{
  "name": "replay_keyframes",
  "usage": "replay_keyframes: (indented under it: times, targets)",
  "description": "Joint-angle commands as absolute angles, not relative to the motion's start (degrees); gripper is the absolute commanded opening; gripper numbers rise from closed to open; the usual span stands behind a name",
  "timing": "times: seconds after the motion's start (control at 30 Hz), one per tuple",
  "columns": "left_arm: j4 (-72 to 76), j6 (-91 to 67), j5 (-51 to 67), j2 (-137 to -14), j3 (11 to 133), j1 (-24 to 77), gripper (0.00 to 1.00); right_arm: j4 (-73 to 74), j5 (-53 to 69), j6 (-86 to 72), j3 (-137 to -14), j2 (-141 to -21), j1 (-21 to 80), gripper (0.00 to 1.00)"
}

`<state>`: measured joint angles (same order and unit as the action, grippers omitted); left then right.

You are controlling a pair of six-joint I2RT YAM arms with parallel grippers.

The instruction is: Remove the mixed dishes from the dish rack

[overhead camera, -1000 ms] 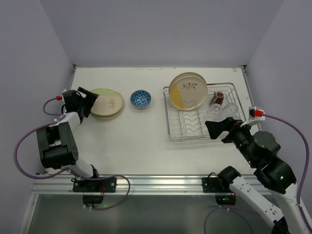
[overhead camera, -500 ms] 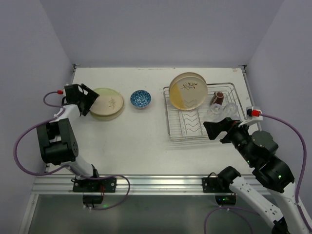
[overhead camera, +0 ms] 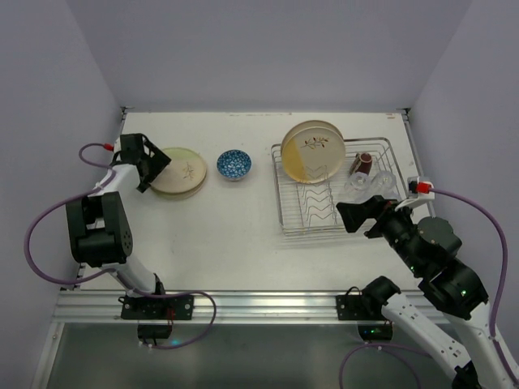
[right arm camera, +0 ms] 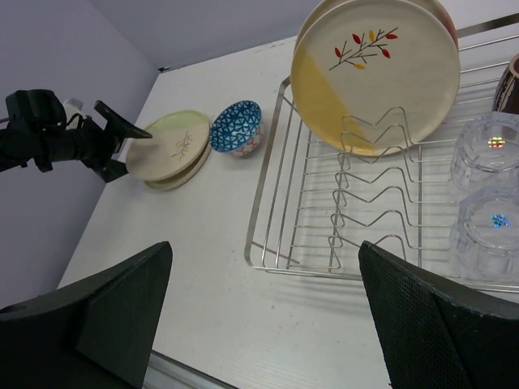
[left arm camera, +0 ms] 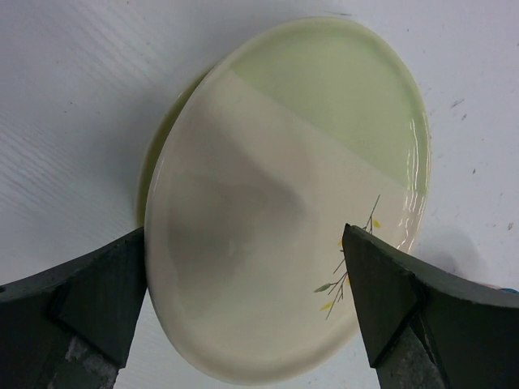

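At far left, left gripper (overhead camera: 156, 173) hovering wide open, empty, by stacked plates (overhead camera: 186, 172), right gripper (overhead camera: 354, 220) hanging likewise near dish rack (overhead camera: 316, 207).

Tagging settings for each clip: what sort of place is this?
Most likely a lab test cell, not a kitchen: a white table boxed in by plain walls, arms bolted to a metal rail, a dish rack but no sink.

Stacked plates (overhead camera: 180, 172) left of bowl (overhead camera: 233, 164); rack (overhead camera: 316, 215) farther right, upright plates (overhead camera: 312, 151) inside.
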<state>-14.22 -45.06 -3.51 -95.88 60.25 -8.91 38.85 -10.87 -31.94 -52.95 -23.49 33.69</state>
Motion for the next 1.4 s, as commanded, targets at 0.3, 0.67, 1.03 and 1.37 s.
replay_keyframes:
  times: [0.3, 0.67, 1.03, 1.37]
  targets:
    - [-20.4, -41.1, -9.0, -98.3, 69.7, -7.2, 1.00, 36.5, -9.8, -31.7, -52.8, -22.9, 33.6, 0.99]
    - [-21.4, -39.5, -7.6, -100.6, 68.9, -7.3, 1.00, 37.0, -10.2, -31.9, -52.6, -21.8, 33.6, 0.99]
    - [-28.7, -36.7, -6.8, -104.9, 74.4, -7.3, 1.00, 36.8, -10.5, -32.2, -52.8, -21.6, 33.6, 0.99]
    - [-32.2, -33.8, -9.3, -94.3, 75.2, -7.3, 1.00, 36.5, -11.2, -31.6, -54.0, -23.3, 33.6, 0.99]
